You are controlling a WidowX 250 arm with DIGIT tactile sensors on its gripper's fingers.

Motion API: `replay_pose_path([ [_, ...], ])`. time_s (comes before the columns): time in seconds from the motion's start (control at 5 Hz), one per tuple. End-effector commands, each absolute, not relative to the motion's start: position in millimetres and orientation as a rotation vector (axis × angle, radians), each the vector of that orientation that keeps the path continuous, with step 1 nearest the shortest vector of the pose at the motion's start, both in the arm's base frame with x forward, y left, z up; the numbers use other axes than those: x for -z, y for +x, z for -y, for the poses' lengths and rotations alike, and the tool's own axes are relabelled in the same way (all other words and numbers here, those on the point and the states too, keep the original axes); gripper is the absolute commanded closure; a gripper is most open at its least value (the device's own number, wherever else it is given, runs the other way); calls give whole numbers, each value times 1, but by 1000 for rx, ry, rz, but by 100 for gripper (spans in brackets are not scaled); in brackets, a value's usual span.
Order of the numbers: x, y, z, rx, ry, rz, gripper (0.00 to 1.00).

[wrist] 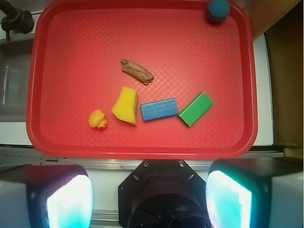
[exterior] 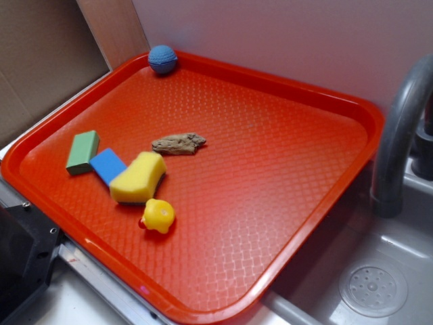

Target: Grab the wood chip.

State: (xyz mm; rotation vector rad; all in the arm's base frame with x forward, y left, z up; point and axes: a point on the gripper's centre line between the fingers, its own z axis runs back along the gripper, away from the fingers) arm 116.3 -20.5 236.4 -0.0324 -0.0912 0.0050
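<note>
Wood chip (exterior: 178, 143) (wrist: 137, 71): lying flat on the tray floor, a little left of centre in the exterior view, nothing gripping it.
Long axis: running nearly left to right in the exterior view, with the jagged right end tipped slightly up; in the wrist view, slanting from upper left down to lower right.
Edges: rough, bark-like, brown-grey, about as long as the sponge.
Yellow sponge (exterior: 139, 177) (wrist: 125, 105): just beside the chip on the near side, apart from it by a thin strip of red, not touching.
Blue block (exterior: 108, 165) (wrist: 159, 109): tucked right against the sponge, flat on the tray.
Green block (exterior: 82, 152) (wrist: 195, 109): next along, corner meeting the blue block.
Rubber duck (exterior: 158, 216) (wrist: 97, 118): small, yellow with an orange bill, close to the sponge's near end, farther from the chip.
Blue ball (exterior: 162, 59) (wrist: 218, 10): parked in the far corner, well apart from everything else.
Red tray (exterior: 284, 203) (wrist: 142, 28): textured floor, raised rim, mostly bare on its right half in the exterior view.
Faucet (exterior: 399, 135): grey, curving up beside the tray's right edge, over the sink.
Gripper (wrist: 149, 199): hanging high above the tray's near edge, well clear of the chip.
Fingers (wrist: 69, 202): spread wide apart, two glowing pads at the bottom corners of the wrist view, nothing between them.
</note>
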Motion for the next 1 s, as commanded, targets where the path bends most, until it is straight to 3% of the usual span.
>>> replay_pose_path([
  [0.0,-236,116,21,-5,-32,91,0],
  [0.2,-191,166,29,149,8,128,0],
  [0.4,-159,201,20,211,25,92,0],
  [0.6,-116,222,21,337,49,73,0],
  [0.8,-81,223,27,410,21,94,0],
])
